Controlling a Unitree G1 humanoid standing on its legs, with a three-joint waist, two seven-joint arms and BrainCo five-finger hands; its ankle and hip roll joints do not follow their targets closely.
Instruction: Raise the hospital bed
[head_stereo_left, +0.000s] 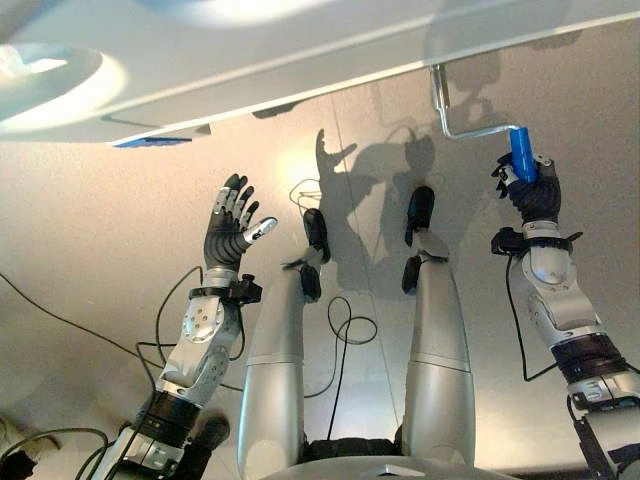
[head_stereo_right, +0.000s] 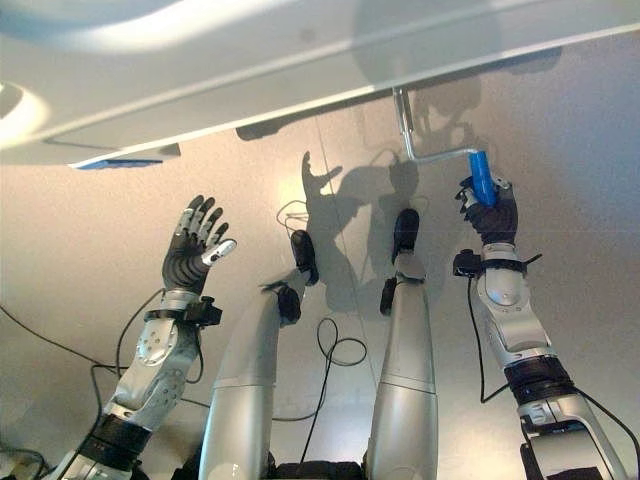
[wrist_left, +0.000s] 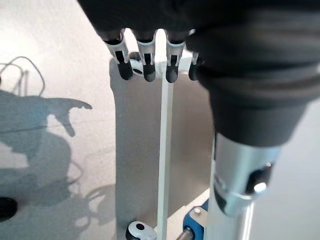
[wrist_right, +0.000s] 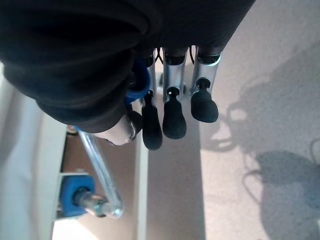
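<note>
The white hospital bed (head_stereo_left: 300, 60) runs across the top of the eye views, its end panel toward me. A bent metal crank (head_stereo_left: 468, 131) hangs out from under its right part and ends in a blue grip (head_stereo_left: 521, 152). My right hand (head_stereo_left: 532, 195) is curled round that grip from below; in the right wrist view the blue grip (wrist_right: 138, 86) shows inside the fist, with the crank rod (wrist_right: 100, 170) running to a blue bushing (wrist_right: 75, 195) on the bed frame. My left hand (head_stereo_left: 228, 225) is held up over the floor, open with fingers spread, holding nothing and well short of the bed.
A second blue fitting (head_stereo_left: 150, 141) sits under the bed's edge, left of centre. The left wrist view looks past straight fingertips (wrist_left: 145, 67) at a white level rail (wrist_left: 165, 160) of the bed frame and a blue bracket (wrist_left: 192, 222). Pale floor lies between the arms.
</note>
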